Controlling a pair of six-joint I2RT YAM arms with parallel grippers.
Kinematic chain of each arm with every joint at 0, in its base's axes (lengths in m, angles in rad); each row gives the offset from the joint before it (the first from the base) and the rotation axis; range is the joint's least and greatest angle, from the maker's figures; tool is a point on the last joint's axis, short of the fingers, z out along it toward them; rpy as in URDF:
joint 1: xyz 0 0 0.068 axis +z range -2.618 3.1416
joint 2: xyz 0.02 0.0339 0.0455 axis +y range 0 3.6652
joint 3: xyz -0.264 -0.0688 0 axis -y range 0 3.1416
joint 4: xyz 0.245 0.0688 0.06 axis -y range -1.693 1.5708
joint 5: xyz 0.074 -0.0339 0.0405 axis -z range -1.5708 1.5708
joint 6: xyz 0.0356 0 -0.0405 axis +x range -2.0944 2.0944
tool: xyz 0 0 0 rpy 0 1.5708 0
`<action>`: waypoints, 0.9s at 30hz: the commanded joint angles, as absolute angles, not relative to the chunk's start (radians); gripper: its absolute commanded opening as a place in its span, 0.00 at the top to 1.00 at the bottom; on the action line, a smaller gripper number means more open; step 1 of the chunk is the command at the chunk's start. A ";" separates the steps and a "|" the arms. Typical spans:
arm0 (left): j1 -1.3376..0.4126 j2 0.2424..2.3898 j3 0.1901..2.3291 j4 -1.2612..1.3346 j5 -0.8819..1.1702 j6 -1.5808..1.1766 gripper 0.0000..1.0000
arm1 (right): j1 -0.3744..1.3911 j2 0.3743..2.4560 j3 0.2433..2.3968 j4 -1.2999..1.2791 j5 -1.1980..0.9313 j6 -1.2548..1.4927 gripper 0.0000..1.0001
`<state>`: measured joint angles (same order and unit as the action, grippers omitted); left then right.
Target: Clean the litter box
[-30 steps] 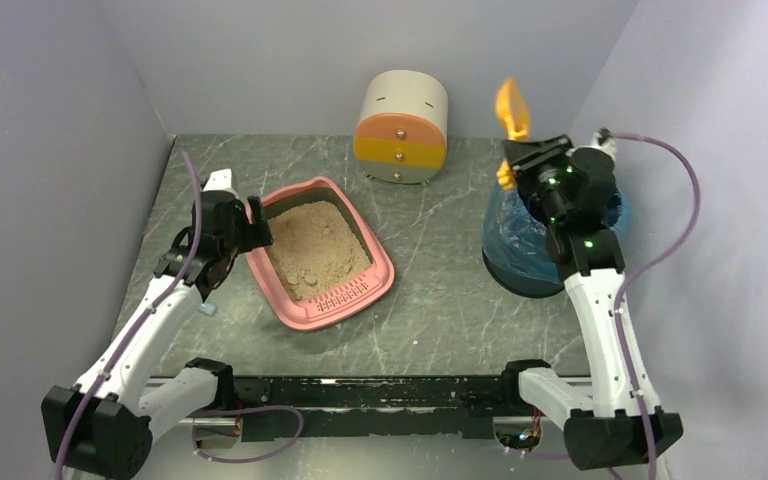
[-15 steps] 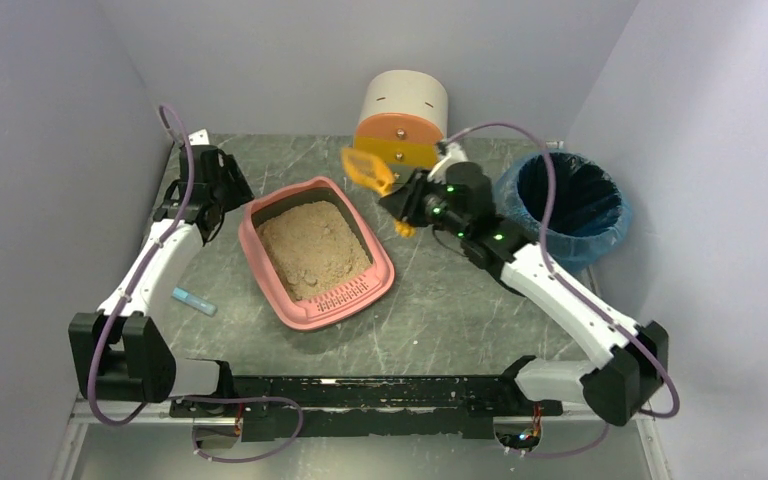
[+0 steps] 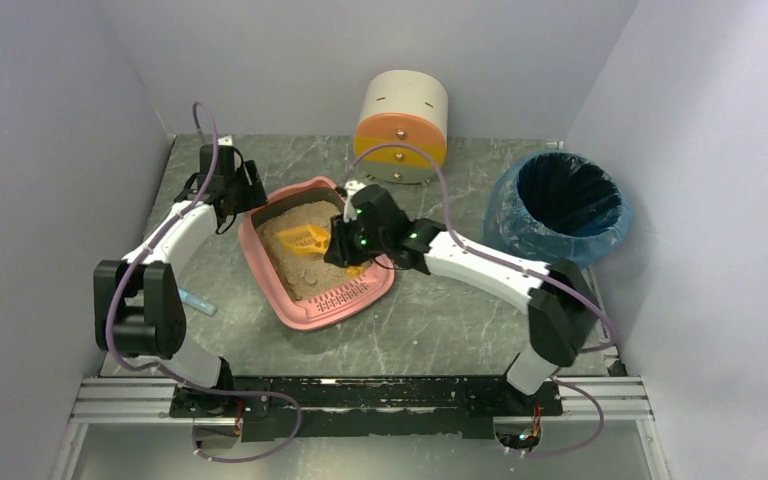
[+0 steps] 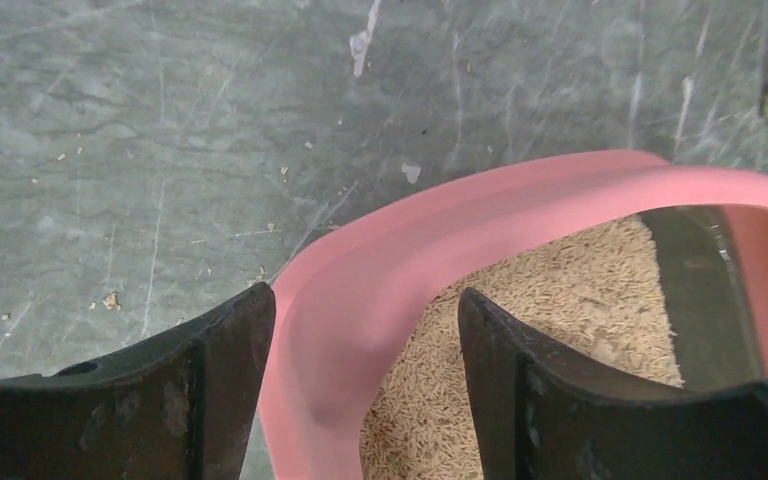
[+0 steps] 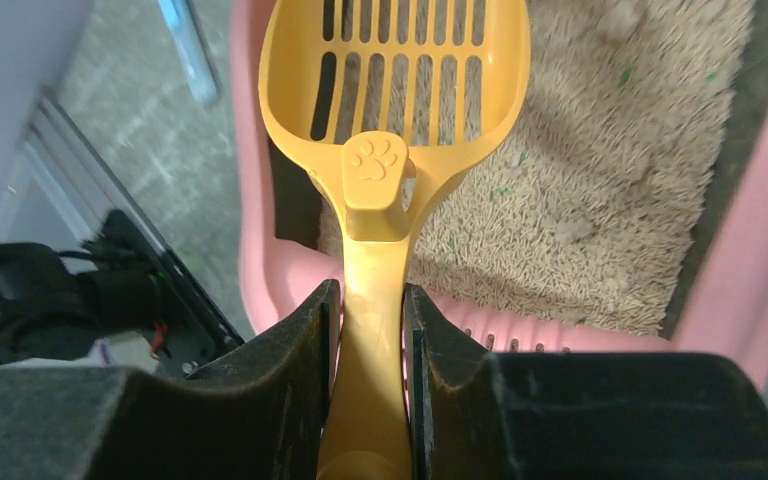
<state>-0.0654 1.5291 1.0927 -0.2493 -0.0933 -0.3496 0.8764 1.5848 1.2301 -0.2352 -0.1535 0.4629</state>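
Bench state, largest item first.

- Grey marbled table (image 3: 440,310): everything you see stands on it.
- Litter box (image 3: 260,262): pink tray left of centre, set at an angle, with beige litter (image 3: 310,270) inside and the slotted ledge (image 3: 345,293) at its near end.
- Blue-lined bin (image 3: 505,235): far right, well apart from the tray.
- Cream-and-orange drawer unit (image 3: 402,125): against the back wall, behind the tray. The right arm's purple cable arches in front of it.
- Right arm: it reaches from its base across the table, and its wrist covers the tray's right rim.
- Right gripper (image 3: 345,245): the jaws are clamped on the handle of the orange slotted scoop (image 3: 305,240). In its wrist view (image 5: 370,300) the scoop head (image 5: 400,70) sits over the litter inside the tray. You cannot tell whether it touches the grains.
- Left gripper (image 3: 250,195): at the tray's far left corner. In its wrist view (image 4: 365,310) the jaws stand apart and straddle the pink rim (image 4: 360,270), one finger outside over the table, one inside over litter. Litter shows between the inner finger and the rim, so nothing is gripped.
- Small light-blue tube (image 3: 198,302): lies on the table left of the tray, near the left arm.
- Loose litter grains (image 4: 110,298): scattered on the table outside the rim.
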 commanded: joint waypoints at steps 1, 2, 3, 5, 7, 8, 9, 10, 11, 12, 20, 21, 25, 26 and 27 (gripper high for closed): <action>-0.058 1.583 1.162 -0.317 -0.045 -0.280 0.30 | 0.905 1.689 1.293 -0.348 -0.166 0.397 1.00; -0.058 1.588 1.166 -0.333 -0.036 -0.275 0.32 | 0.907 1.700 1.295 -0.361 -0.154 0.396 1.00; -0.058 1.592 1.170 -0.356 -0.026 -0.276 0.33 | 0.906 1.707 1.297 -0.378 -0.137 0.396 1.00; -0.059 1.589 1.172 -0.414 -0.010 -0.287 0.38 | 0.907 1.715 1.305 -0.423 -0.105 0.382 1.00; -0.059 1.569 1.156 -0.461 0.007 -0.300 0.43 | 0.906 1.705 1.313 -0.479 -0.063 0.366 1.00; -0.058 1.554 1.138 -0.476 0.018 -0.305 0.45 | 0.905 1.696 1.313 -0.506 -0.046 0.355 1.00; -0.058 1.539 1.114 -0.491 0.022 -0.307 0.46 | 0.904 1.684 1.308 -0.530 -0.033 0.345 1.00; -0.058 1.521 1.087 -0.510 0.020 -0.310 0.46 | 0.901 1.671 1.305 -0.554 -0.022 0.335 1.00; -0.058 1.505 1.068 -0.525 0.020 -0.310 0.45 | 0.895 1.657 1.303 -0.582 -0.014 0.327 1.00; -0.058 1.485 1.052 -0.537 0.016 -0.311 0.45 | 0.888 1.642 1.305 -0.607 -0.011 0.320 1.00; -0.059 1.328 0.902 -0.521 0.112 -0.376 0.51 | 0.859 1.564 1.359 -0.804 0.054 0.243 1.00; -0.059 1.312 0.885 -0.514 0.125 -0.384 0.52 | 0.854 1.564 1.374 -0.826 0.061 0.234 1.00; -0.058 1.269 0.817 -0.474 0.168 -0.414 0.56 | 0.844 1.602 1.470 -0.921 0.074 0.200 1.00; -0.058 1.263 0.805 -0.467 0.183 -0.421 0.57 | 0.844 1.615 1.501 -0.944 0.070 0.194 1.00; -0.058 1.259 0.795 -0.462 0.202 -0.428 0.57 | 0.844 1.629 1.532 -0.969 0.059 0.190 1.00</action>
